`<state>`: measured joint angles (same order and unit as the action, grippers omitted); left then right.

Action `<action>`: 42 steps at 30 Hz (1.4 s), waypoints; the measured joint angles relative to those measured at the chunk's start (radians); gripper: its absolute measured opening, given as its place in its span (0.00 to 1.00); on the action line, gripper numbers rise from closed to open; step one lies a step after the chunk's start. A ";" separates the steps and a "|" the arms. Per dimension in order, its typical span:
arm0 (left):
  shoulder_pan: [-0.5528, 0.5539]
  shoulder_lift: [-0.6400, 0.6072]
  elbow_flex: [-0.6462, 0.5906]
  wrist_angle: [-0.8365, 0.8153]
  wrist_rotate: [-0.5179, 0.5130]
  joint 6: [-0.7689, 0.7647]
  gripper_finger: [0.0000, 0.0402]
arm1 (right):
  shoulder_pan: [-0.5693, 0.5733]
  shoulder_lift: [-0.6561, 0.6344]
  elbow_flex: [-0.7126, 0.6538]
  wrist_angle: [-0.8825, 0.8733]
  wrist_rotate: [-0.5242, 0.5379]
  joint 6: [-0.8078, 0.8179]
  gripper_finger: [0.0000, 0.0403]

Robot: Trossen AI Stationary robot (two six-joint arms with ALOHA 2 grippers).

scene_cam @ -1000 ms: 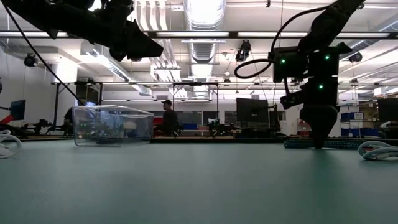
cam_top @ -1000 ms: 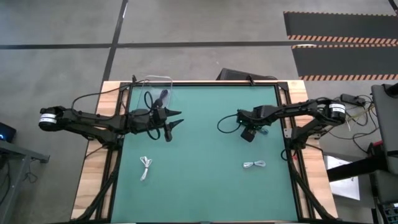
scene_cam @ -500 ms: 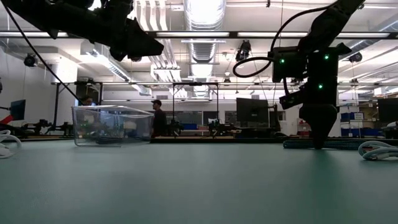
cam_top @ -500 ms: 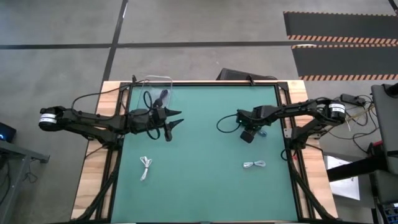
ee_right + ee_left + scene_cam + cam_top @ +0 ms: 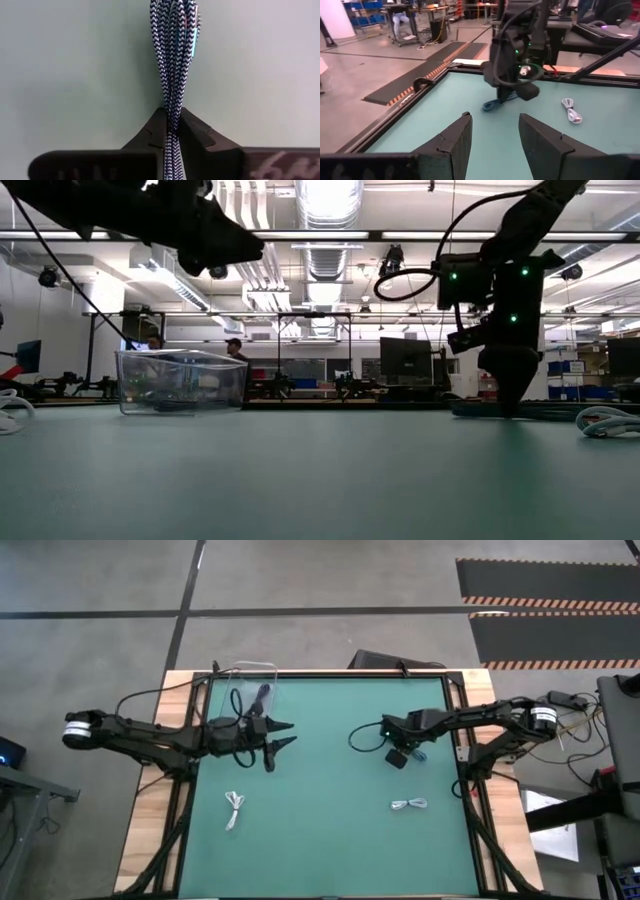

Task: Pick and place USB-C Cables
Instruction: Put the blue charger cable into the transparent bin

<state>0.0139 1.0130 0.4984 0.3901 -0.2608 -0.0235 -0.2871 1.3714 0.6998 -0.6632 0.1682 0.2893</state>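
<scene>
A teal braided USB-C cable (image 5: 175, 50) lies on the green mat right of centre, also visible in the high view (image 5: 419, 753). My right gripper (image 5: 399, 758) stands over it, pointing down, shut on it. My left gripper (image 5: 283, 735) hovers open above the mat's left part, holding nothing. One white cable bundle (image 5: 235, 808) lies near left, another (image 5: 408, 805) near right. A dark cable (image 5: 260, 697) lies in the clear box (image 5: 255, 670) at the far left. My right gripper pinches the teal cable's bundled strands (image 5: 171, 117) between its two fingers, several strands together. The fingers come from above, pointing down, one on each side of the bundle. The rest of the cable stretches away from the fingers, lying on the mat.
The clear box (image 5: 180, 380) stands at the mat's far left edge. The mat is framed by a wooden border (image 5: 150, 830). Open green mat lies between the two arms. People stand in the room far behind the table.
My right gripper has shut on the teal cable where it stands; the cable stays on the mat.
</scene>
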 joint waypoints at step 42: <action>-0.075 0.306 -0.008 0.432 0.040 -0.056 0.37 | 0.203 0.079 -0.076 1.531 -0.277 -0.247 0.03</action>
<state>-0.0608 1.3186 0.4904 0.8225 -0.2204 -0.0795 -0.0840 1.4505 0.6235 0.8674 -0.1089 0.0426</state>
